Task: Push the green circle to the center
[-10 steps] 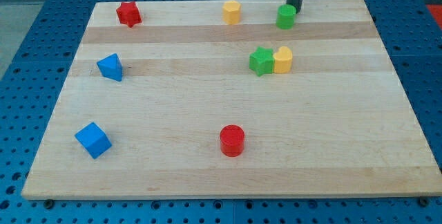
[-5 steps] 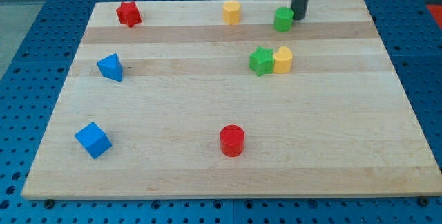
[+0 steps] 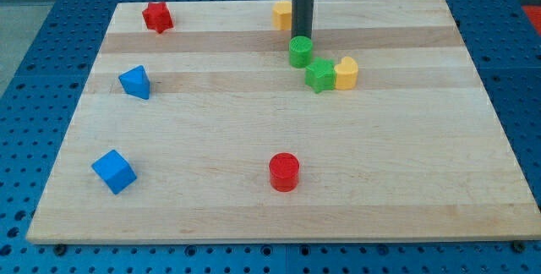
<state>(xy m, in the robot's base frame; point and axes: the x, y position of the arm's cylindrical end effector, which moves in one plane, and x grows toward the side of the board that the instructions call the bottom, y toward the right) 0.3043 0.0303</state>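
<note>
**Inspector:** Location of the green circle (image 3: 300, 52)?

**Assessor:** On the surface (image 3: 423, 156), above and left of the green star (image 3: 319, 74), apparently touching it. The yellow block (image 3: 346, 73) abuts that star's right side.

**Inspector:** Claw state?

**Assessor:** None fitted, so nothing spreads or pinches. My tip (image 3: 301, 37) sits against the circle's top edge.

**Inspector:** Governing relation?

**Assessor:** The circle lies directly below my tip; centre lies further down, slightly left. In my judgement, pushing downward risks dragging the star.
</note>
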